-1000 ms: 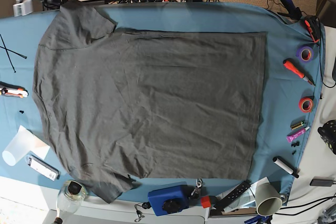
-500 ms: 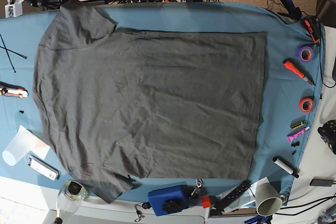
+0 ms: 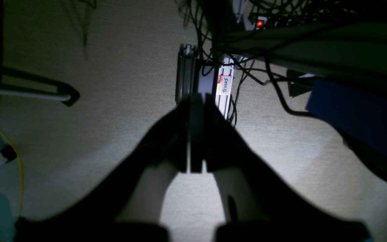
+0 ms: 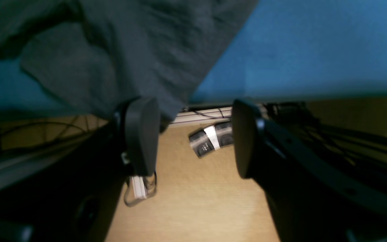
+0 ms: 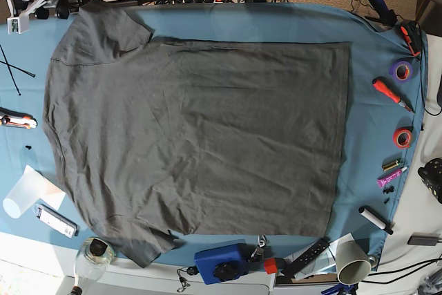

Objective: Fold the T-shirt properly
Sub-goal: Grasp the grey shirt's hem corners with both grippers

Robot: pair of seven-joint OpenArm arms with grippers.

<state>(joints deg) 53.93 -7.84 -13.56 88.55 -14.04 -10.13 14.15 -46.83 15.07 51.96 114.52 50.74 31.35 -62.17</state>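
Observation:
The dark grey T-shirt (image 5: 200, 136) lies spread flat on the blue table cloth (image 5: 376, 122), with the sleeves at the left and the hem at the right. My right gripper (image 5: 62, 3) is at the far left corner, beside the upper sleeve (image 5: 114, 25). In the right wrist view the right gripper (image 4: 193, 134) is open and empty at the table's edge, and its left finger (image 4: 141, 134) is in the air, clear of the sleeve. My left gripper (image 3: 195, 134) is shut and empty, hangs over the floor, and is out of the base view.
Along the right edge lie a purple tape roll (image 5: 402, 69), a red screwdriver (image 5: 391, 92), a red tape roll (image 5: 402, 137) and a marker (image 5: 375, 219). At the near edge stand a blue box (image 5: 221, 262), a cup (image 5: 352, 262) and a glass jar (image 5: 97, 252).
My right arm has shifted a little within the far left corner, by the upper sleeve. The T-shirt has not moved.

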